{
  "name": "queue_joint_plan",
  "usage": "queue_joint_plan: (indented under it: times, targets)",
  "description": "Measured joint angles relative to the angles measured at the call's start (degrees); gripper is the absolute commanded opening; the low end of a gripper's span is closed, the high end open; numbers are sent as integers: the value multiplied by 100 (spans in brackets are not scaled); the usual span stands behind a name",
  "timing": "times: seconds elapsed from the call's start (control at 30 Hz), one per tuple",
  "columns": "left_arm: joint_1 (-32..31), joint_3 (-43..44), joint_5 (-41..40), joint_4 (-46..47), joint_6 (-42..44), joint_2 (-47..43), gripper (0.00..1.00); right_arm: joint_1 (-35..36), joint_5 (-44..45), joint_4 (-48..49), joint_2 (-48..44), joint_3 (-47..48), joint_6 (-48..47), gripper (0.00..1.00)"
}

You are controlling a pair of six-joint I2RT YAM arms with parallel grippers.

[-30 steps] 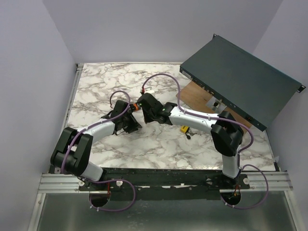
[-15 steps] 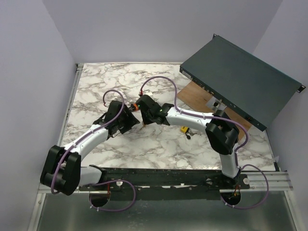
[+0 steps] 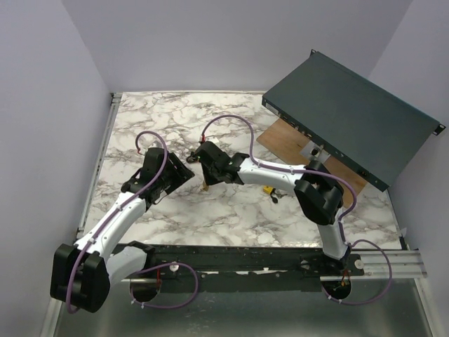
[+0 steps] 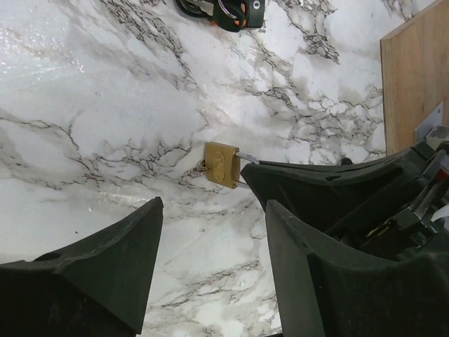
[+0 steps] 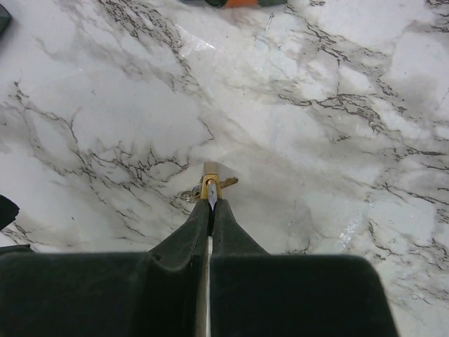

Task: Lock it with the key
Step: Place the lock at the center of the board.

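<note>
A small brass padlock [image 5: 212, 181] hangs low over the marble table [image 3: 140, 126], seen also in the left wrist view [image 4: 222, 165] and from above [image 3: 205, 184]. My right gripper [image 5: 211, 202] is shut on its steel shackle. A key [image 5: 231, 182] sticks out of the lock's side, with a small ring [image 5: 188, 194] beside it. My left gripper [image 4: 210, 205] stands open to the left of the lock, apart from it, with only bare marble between its fingers. From above, the left gripper [image 3: 177, 170] sits a short way left of the right gripper [image 3: 204, 175].
A dark green rack unit [image 3: 351, 116] leans at the back right over a wooden board [image 3: 284, 135]. A small yellow object [image 3: 268, 188] lies under the right forearm. A black and orange item [image 4: 231, 7] lies further out on the marble.
My left gripper has opened and drawn back to the left, away from the padlock. The right gripper keeps hold of the lock and has shifted slightly left.
</note>
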Motion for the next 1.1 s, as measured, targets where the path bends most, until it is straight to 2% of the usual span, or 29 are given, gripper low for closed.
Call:
queue_joint_plan:
  times: [0.1,0.23,0.3,0.73,0.97,1.1]
  targets:
    - [24,4,0,-57,42,-87,59,17,35,-7,13,0,59,3]
    - [33,35,4,-146,87,-151,59,17,219,-39,44,20,72,23]
    - [33,52,4,-173,107,-153,59,15,365,-94,79,22,63,29]
    - [35,125,42,-238,168,-155,59,15,662,-227,247,0,52,35]
    - [39,280,254,-291,284,-186,61,15,1123,-492,-92,-229,46,61]
    - [44,407,490,-310,372,-345,63,9,1580,-654,-953,-780,238,68]
